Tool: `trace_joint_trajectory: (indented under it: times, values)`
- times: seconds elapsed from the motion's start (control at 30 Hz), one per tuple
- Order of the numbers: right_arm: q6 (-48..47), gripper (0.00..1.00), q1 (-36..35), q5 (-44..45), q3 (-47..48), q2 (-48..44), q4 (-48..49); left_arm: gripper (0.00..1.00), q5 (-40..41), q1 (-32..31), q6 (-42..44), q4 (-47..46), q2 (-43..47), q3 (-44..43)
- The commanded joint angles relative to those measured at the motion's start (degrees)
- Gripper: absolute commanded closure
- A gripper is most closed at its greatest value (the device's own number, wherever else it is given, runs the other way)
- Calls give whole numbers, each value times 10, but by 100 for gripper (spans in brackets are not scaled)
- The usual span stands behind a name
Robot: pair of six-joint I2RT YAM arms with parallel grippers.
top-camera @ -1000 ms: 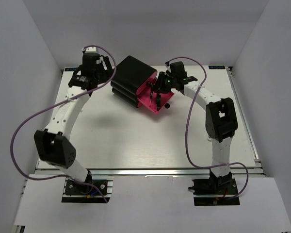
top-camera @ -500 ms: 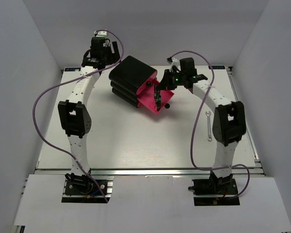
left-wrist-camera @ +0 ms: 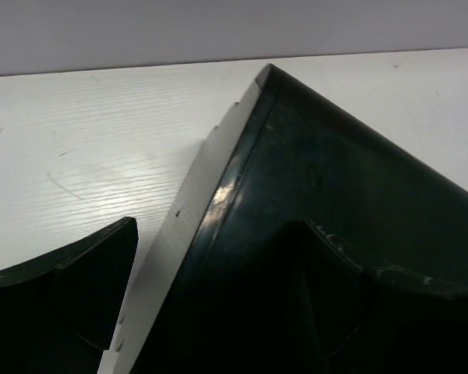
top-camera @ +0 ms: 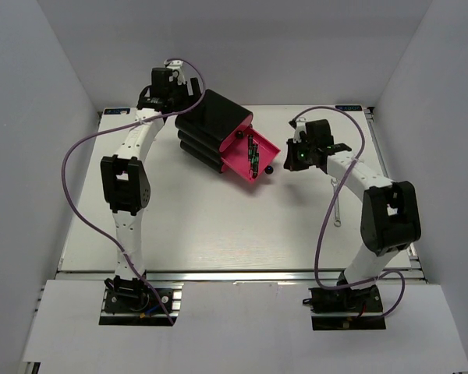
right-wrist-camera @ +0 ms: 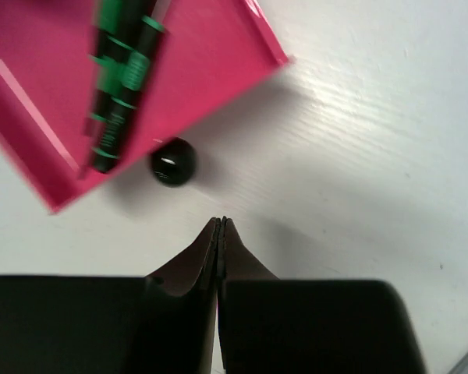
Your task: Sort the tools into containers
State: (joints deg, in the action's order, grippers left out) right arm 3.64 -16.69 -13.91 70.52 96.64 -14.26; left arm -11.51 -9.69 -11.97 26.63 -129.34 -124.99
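Note:
The black casing (top-camera: 212, 121) stands at the back centre. Its lower pink drawer (top-camera: 264, 145) is pulled out toward the right, with its black knob (top-camera: 269, 169) at the front. Thin black screwdrivers with green bands (top-camera: 252, 156) lie in it, and they also show in the right wrist view (right-wrist-camera: 115, 93). My right gripper (right-wrist-camera: 221, 223) is shut and empty, just right of the knob (right-wrist-camera: 171, 162) and above the table. My left gripper (left-wrist-camera: 218, 227) is open at the casing's back corner (left-wrist-camera: 312, 179), one finger on each side. The silver wrench (top-camera: 337, 218) lies by the right arm. The green-and-black-handled screwdriver is in view.
The top drawer stays closed in the casing. The right forearm (top-camera: 351, 167) passes just behind the wrench. Purple cables loop beside both arms. White walls close in the table (top-camera: 218, 226) at the back and sides.
My right gripper has pulled back out of the pink drawer to the right, leaving the screwdrivers in it. My left arm has swung over to the casing's back corner. The wrench is now uncovered.

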Motion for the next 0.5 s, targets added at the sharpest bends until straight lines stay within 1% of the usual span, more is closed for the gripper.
trace_joint_trajectory:
  times: [0.0, 0.1, 0.17, 0.27, 0.4, 0.47]
  values:
    - [-17, 100, -1, 75, 1, 21, -10, 6, -54, 2, 3, -11, 20, 15]
    - [-8, 100, -4, 71, 4, 52, 20, 7, -69, 1, -2, -13, 20, 24]
    - [3, 100, -5, 63, 33, 88, 28, 7, -77, 1, -4, -16, 20, 33]
    - [32, 100, -5, 21, 72, 135, 48, 7, -91, 2, -10, -11, 18, 37]
    - [86, 100, -5, -64, 120, 194, 73, 8, -106, 2, -11, -11, 17, 54]
    - [129, 100, -5, -94, 145, 214, 77, 8, -108, 2, -10, -11, 20, 61]
